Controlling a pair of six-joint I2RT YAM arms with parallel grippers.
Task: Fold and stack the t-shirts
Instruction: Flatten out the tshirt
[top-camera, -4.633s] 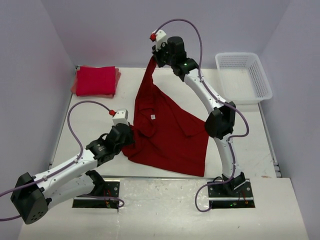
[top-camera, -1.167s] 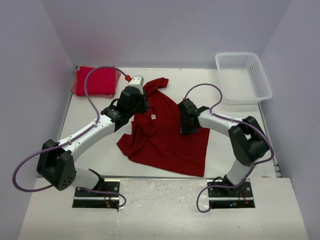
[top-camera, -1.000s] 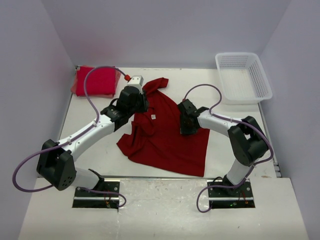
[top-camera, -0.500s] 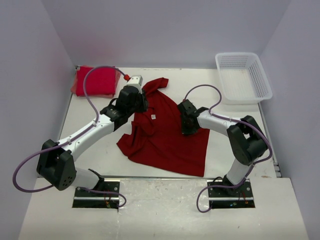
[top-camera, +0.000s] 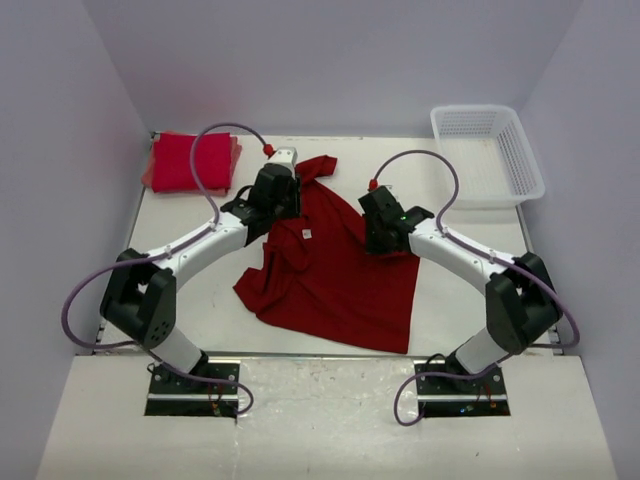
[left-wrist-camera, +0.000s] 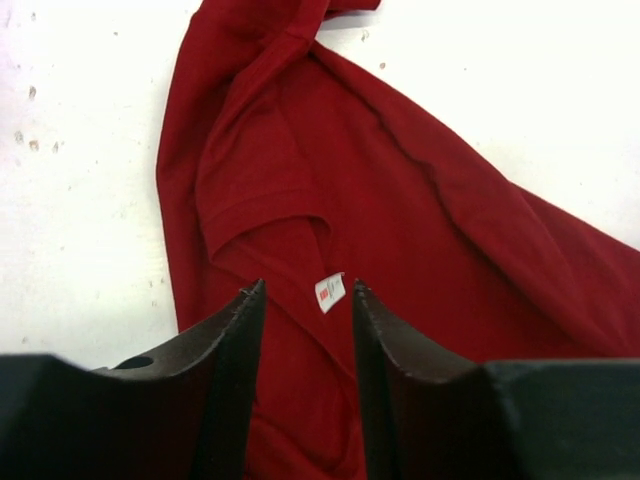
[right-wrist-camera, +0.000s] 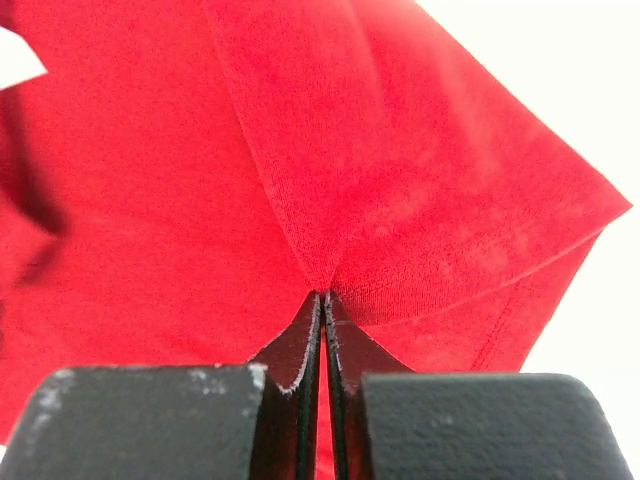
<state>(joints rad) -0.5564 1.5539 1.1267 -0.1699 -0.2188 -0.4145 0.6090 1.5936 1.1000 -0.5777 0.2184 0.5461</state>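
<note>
The crimson t-shirt (top-camera: 330, 270) lies rumpled across the middle of the table (top-camera: 170, 280), not yet flat enough to fold. The right fingers (right-wrist-camera: 298, 345) are pressed fully together on a pinch of its cloth near the shirt's right edge, probably to draw that side out smooth. The left fingers (left-wrist-camera: 232, 340) hang partly open over the label (left-wrist-camera: 330, 292) (nothing between them), well placed to take the upper part. The folded stack (top-camera: 190, 162) at upper left looks like this shirt's destination.
</note>
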